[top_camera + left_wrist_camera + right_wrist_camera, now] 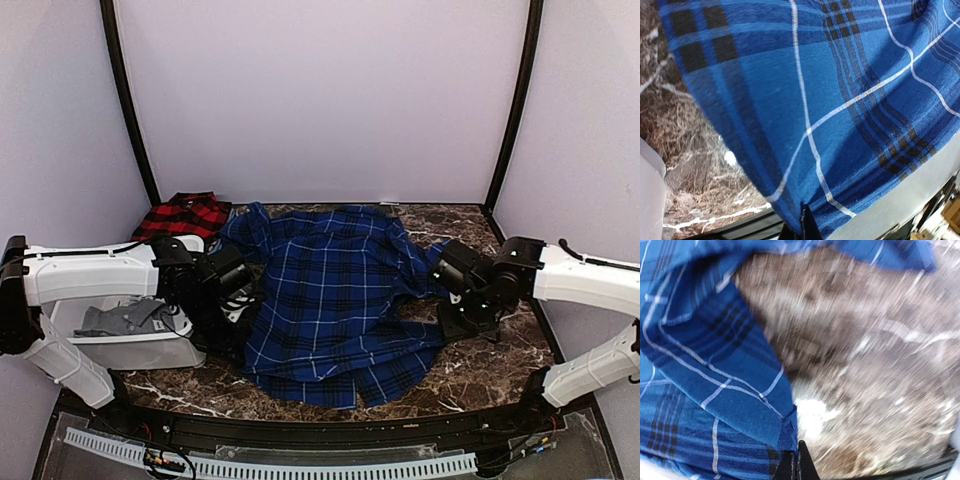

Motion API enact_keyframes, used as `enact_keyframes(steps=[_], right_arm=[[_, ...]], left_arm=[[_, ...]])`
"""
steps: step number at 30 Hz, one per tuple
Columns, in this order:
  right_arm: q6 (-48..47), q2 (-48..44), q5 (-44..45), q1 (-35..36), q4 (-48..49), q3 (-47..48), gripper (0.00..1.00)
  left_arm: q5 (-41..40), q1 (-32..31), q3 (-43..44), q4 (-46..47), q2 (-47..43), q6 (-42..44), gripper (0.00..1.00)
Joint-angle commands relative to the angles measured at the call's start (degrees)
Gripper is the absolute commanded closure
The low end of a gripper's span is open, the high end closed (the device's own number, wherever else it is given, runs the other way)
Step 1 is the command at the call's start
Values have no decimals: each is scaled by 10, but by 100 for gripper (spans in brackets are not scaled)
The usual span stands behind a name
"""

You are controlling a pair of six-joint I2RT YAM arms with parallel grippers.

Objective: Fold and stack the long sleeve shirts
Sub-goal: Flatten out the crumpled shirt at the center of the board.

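Note:
The dark blue plaid long sleeve shirt (pixel 330 300) lies rumpled across the middle of the marble table (pixel 480 365). A red-and-black long sleeve shirt (pixel 183 214) sits bunched at the back left corner. My left gripper (pixel 238 290) is at the blue shirt's left edge. In the left wrist view that gripper (pixel 805 222) is shut on the blue cloth (pixel 815 100), which hangs in front of the camera. My right gripper (pixel 447 272) is at the shirt's right edge. In the blurred right wrist view it (pixel 798 460) is shut with the hem of the blue shirt (pixel 715 390) pinched at its tips.
A white bin (pixel 140 350) holding grey cloth (pixel 125 318) stands at the left, under my left arm. Black frame posts rise at both back corners. A black rail and a white cable tray (pixel 280 465) run along the near edge.

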Motion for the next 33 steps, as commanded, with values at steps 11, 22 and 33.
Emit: enact_keyframes(steps=[11,22,33], right_arm=[[161,-216,-215,5,-9,-102,70],[50,-105,-79,-77,77,30,34],[-33,39,-205,-279,425,-44,43]], left_arm=[[29,42,-23,-94,-43,66,88],[0,43,108,-115,-36,69,47],[80,42,161,143,39,-1,51]])
